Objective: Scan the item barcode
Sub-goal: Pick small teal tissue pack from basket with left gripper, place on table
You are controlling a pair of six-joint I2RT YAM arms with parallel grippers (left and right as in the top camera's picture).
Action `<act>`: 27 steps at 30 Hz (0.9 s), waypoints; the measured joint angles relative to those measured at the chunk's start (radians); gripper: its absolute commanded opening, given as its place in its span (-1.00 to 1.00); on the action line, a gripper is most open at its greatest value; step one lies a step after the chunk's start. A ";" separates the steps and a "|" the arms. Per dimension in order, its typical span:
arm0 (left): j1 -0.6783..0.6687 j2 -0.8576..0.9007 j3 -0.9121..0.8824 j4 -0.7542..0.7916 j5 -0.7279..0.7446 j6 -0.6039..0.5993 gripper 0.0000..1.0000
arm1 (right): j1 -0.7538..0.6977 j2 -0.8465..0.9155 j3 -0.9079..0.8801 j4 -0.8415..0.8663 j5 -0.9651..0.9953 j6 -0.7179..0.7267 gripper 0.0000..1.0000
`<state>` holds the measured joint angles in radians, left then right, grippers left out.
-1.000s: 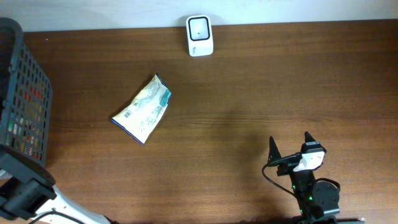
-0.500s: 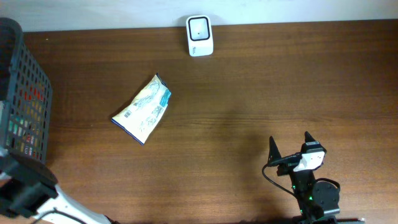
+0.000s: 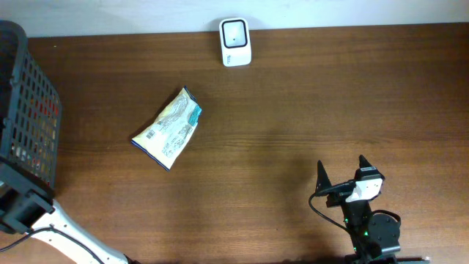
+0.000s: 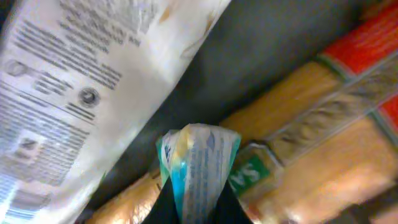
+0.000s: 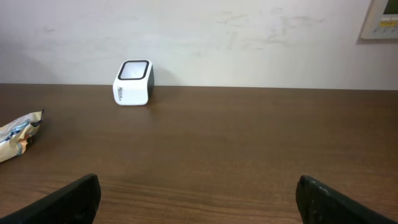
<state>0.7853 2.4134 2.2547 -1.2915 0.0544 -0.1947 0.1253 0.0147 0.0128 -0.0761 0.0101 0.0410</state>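
1. Teal-and-white packet (image 4: pixel 200 158) sits pinched at its edge between the closed fingers of the left gripper (image 4: pixel 194 202), down inside the black basket (image 3: pixel 33 88) at the table's left end, among pasta packs (image 4: pixel 298 106).
2. Right gripper (image 5: pixel 199 198) rests wide open, holding nothing, near the table's front right.
3. The step looks like picking an item out of the basket.
4. Next, the packet needs lifting clear and carrying to the white scanner (image 3: pixel 235 42) at the far edge, barcode facing its window.

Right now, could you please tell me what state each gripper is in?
Left gripper: closed, pinching the edge of a teal-and-white packet.
Right gripper: open, holding nothing.
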 measured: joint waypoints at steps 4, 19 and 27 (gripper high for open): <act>-0.012 -0.049 0.439 -0.150 0.127 0.000 -1.00 | 0.000 0.000 0.000 0.000 0.000 0.000 0.97; -1.124 -0.221 0.047 -0.202 -0.075 0.124 -1.00 | 0.000 0.000 0.000 0.000 0.000 0.000 0.97; -1.183 -0.219 -0.338 0.047 -0.143 0.124 0.15 | 0.000 0.000 0.000 0.000 0.000 0.000 0.97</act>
<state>-0.3977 2.1941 1.9163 -1.2442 -0.0883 -0.0711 0.1253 0.0147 0.0128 -0.0761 0.0101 0.0406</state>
